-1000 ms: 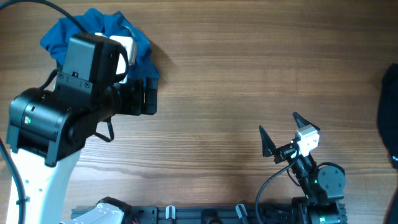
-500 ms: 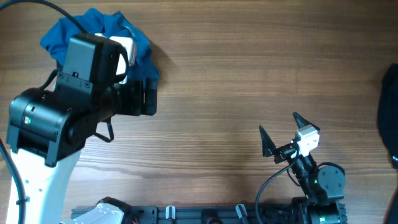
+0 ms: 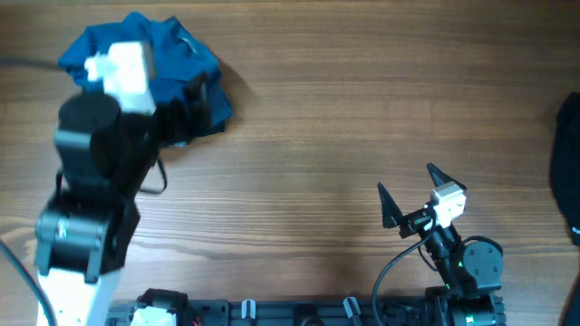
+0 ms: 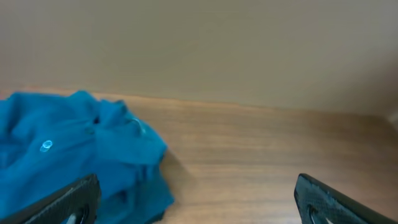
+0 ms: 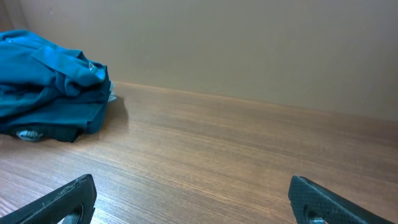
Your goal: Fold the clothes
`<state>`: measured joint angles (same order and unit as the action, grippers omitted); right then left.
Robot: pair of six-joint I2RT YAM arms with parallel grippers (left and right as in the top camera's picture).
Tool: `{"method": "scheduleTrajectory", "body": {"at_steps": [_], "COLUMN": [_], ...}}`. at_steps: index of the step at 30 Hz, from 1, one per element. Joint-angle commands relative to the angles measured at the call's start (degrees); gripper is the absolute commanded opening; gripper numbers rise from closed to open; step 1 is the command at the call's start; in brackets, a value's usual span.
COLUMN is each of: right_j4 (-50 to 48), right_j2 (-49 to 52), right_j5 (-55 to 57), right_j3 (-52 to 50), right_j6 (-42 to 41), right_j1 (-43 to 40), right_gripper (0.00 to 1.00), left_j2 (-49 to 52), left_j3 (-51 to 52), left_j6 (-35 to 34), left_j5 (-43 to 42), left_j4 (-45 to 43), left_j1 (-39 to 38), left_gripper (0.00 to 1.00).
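The blue shirt (image 3: 181, 52), bunched at the upper left of the overhead frame, looks soft, light and limp, probably best pinched at a loose edge or collar, while the left gripper (image 4: 196, 190) and right gripper (image 5: 193, 193) both stand wide apart, empty

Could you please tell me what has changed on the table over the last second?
The left gripper swung out toward the crumpled cobalt-blue collared shirt, open and empty. The shirt, the open right gripper and the dark garment at the right edge stayed put.
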<state>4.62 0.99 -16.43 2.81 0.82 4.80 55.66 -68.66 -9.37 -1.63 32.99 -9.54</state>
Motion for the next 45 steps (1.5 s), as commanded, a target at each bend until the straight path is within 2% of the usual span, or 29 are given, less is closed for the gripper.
{"method": "scheduleTrajectory", "body": {"at_steps": [1,10,15,20,23,45], "right_j4": [-0.28,-0.28,-0.28,-0.28,-0.28,-0.28], "right_j2": [-0.72,-0.72,-0.72,-0.72,-0.72,-0.72], "right_j5": [0.13,0.13,0.13,0.13,0.13,0.13], "right_j3": [-0.07,-0.07,-0.07,-0.07,-0.07,-0.07], "right_j6": [-0.96,-0.94,-0.92,-0.94,-0.94,-0.94], "right_j1": [0.11,0.11,0.11,0.11,0.11,0.11], "right_gripper": [0.99,0.99,1.00,1.00,1.00,1.00], "left_j2": [-10.12,-36.06,-46.62,-55.67,-55.52,-55.49], "left_j3": [12.57,41.35,51.74,61.92,67.69,68.32], "left_j6": [-0.11,-0.15,-0.13,-0.13,-0.15,-0.11], "left_j5": [-3.45,-3.48,-3.45,-3.23,-3.30,-2.60], "left_j4": [-3.93,-17.44,-22.14,-25.35,-28.68,-28.98], "left_j1": [3.98,10.49,11.15,11.32,11.30,11.17], "left_gripper": [1.00,1.00,1.00,1.00,1.00,1.00]}}
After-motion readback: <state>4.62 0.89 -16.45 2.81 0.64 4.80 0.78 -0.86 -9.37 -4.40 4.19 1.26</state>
